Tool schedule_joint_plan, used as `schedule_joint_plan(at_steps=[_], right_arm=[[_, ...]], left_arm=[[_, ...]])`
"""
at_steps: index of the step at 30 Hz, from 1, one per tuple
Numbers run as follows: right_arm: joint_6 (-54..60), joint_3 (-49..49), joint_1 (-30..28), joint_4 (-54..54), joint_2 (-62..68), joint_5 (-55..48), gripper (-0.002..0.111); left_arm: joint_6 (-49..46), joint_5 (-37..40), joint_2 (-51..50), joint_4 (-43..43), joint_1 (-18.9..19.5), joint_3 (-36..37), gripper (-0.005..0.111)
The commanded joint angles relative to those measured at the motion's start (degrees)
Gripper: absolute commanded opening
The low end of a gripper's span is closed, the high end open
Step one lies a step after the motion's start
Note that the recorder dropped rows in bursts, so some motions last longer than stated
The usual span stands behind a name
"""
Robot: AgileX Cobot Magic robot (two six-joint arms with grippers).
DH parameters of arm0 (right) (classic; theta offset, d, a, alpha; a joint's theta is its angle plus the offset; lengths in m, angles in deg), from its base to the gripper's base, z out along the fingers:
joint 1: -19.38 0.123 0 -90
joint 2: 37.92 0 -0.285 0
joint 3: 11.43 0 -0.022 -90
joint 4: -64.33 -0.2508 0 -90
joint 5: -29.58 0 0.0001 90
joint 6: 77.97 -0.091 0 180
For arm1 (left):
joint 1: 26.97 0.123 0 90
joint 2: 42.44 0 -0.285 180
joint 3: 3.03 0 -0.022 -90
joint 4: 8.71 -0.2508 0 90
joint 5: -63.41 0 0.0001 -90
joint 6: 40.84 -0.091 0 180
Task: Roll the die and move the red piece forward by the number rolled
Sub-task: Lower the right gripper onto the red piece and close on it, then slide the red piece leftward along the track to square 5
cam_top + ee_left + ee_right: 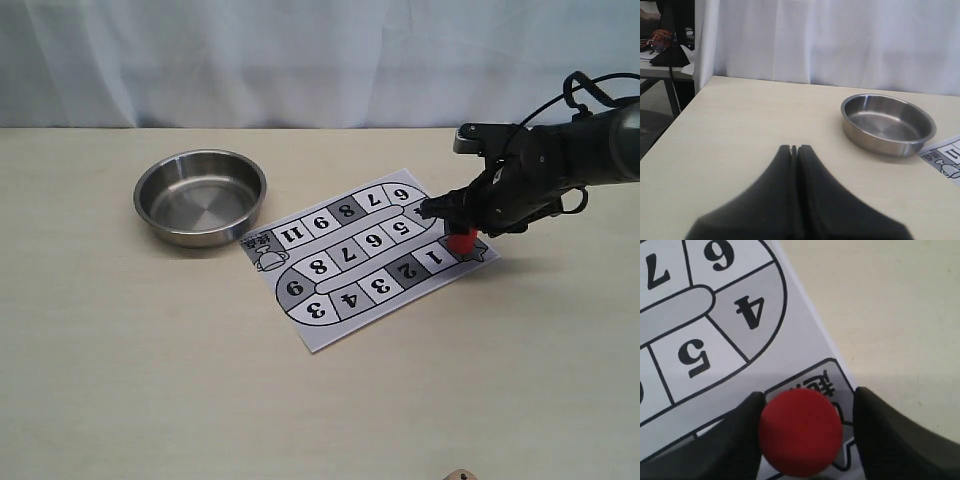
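Though what seems the die (459,475) lies rolled at the table (150,380) edge, the red piece (800,432) sits on the start square (827,377) between the right gripper's (808,399) parted fingers, ungrasped; the left gripper (794,149) is clenched, empty.

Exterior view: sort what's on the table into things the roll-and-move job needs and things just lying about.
Job: red piece, between the fingers of the right gripper; die, at the view's bottom edge; numbered board.
Lying about: steel bowl, apparently unused.
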State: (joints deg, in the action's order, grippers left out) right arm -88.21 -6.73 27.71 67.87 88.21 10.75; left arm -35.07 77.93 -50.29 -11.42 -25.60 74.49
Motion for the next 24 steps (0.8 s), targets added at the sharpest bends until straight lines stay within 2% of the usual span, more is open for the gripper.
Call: schedule_joint_plan(at_steps=[1,4,5,10,15,19,24], right_arm=[[0.58,-0.13,-0.15,0.11,-0.06,1.39,0.029],[0.58,-0.13,-0.15,0.11,-0.06,2.15,0.007],[0.58,-0.13,-0.15,0.11,-0.06,2.15,0.004],[2.87,-0.13,-0.01,0.11,-1.84,0.56,0.004],[10.24,-0.13,3.10,0.11,-3.99,-3.26,0.004],[10.93,-0.13,6.38,0.11,-4.46,-4.02,0.004],[10.55,-0.13,7.20,0.11,-4.46,-3.80,0.004]], left_arm=[[-0.01,-0.64,0.06,0.03,-0.01,-0.30,0.000],[-0.01,-0.64,0.06,-0.07,-0.01,-0.30,0.000],[-0.01,-0.64,0.06,-0.07,-0.01,-0.30,0.000],[-0.01,-0.64,0.06,-0.18,-0.01,-0.30,0.000],[-0.01,-0.64,0.06,-0.18,-0.01,-0.30,0.000],[-0.01,-0.64,0.06,-0.18,-0.01,-0.30,0.000],[-0.01,-0.64,0.06,-0.06,-0.01,-0.30,0.000]])
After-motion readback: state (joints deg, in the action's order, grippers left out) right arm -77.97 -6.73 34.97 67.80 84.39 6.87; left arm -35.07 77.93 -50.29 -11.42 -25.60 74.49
